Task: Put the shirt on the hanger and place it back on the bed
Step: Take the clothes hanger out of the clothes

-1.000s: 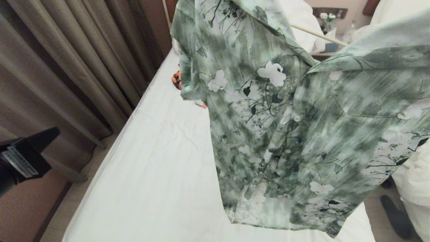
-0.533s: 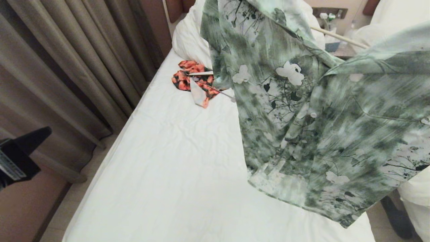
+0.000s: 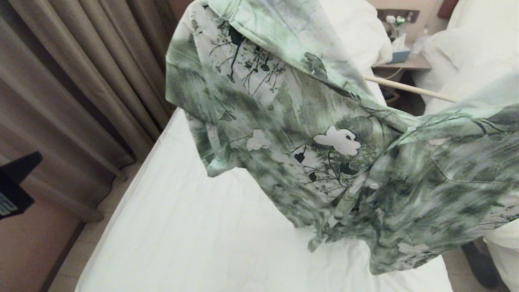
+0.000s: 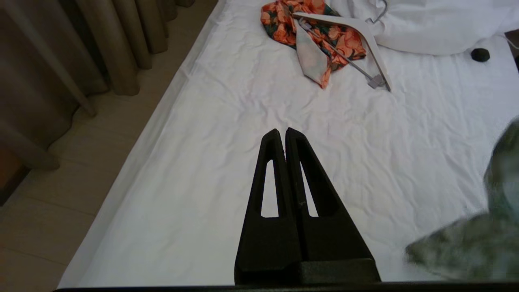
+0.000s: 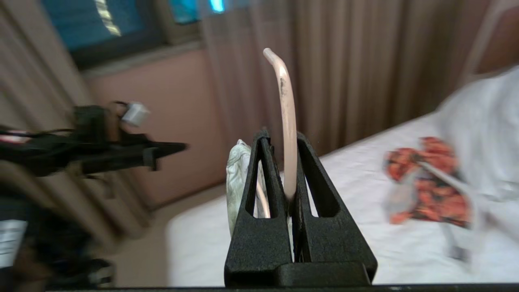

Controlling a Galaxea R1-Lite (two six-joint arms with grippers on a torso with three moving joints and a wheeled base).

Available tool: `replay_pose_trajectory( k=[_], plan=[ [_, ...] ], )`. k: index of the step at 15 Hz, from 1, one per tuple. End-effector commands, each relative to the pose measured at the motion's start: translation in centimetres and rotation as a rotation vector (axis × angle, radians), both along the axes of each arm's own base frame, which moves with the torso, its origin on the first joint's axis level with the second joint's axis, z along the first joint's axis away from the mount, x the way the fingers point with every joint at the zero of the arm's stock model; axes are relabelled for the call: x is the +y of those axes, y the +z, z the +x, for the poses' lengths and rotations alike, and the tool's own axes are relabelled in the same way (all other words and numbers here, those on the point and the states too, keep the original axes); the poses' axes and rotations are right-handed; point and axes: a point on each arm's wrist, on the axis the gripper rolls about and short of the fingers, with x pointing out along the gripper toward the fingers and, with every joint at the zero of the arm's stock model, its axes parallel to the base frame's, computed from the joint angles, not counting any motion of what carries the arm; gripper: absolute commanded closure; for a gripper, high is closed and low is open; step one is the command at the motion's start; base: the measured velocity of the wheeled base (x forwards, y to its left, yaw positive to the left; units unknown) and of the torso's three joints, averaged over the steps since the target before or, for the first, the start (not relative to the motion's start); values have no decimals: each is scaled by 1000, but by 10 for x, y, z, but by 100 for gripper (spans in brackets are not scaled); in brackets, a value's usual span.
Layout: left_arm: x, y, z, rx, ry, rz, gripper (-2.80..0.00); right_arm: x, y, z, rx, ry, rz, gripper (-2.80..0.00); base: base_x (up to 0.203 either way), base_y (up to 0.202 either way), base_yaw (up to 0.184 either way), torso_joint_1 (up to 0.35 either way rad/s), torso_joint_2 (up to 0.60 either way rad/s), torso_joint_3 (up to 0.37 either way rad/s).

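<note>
right wrist view shows the right gripper point(image 5: 286, 170) clamped tight on the slim cream hook of the hanger point(image 5: 287, 121), which runs up between its fingers; a fold of the shirt point(image 5: 237, 178) bunches just beside one finger. in the head view that gripper is out of frame. the shirt point(image 3: 324, 142) hangs below and out from it, draped on the hanger point(image 3: 409, 87), whose bare arm pokes out of the collar. the shirt's length slants down toward the bed point(image 3: 202, 235), its lower hem just above or brushing the sheet; i cannot tell which. my judgement: the coming move turns on lowering the right gripper so the shirt's long axis lies flat along the sheet beneath. the left gripper point(image 4: 284, 140) is closed on nothing, off to the side, farther from the hanger than the right. its view shows the orange garment point(image 4: 312, 36) and thick white hanger point(image 4: 365, 36) ahead of its tips.
</note>
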Motion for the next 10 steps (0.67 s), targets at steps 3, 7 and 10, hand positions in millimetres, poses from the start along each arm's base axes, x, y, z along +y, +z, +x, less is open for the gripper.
replay_pose_trajectory(
  k=[3, 7, 10],
  plan=[
    [3, 0, -1, -3, 28, -2, 0, -7, 2, -11, 10, 19, 4, 0, 0, 0, 0, 0, 0, 0],
    [8, 3, -10, 6, 52, 0, 0, -11, -2, -16, 49, 14, -15, 0, 0, 0, 0, 0, 0, 0],
    [8, 13, -15, 15, 32, 3, 0, -12, -4, -16, 69, 4, -27, 0, 0, 0, 0, 0, 0, 0]
  ],
)
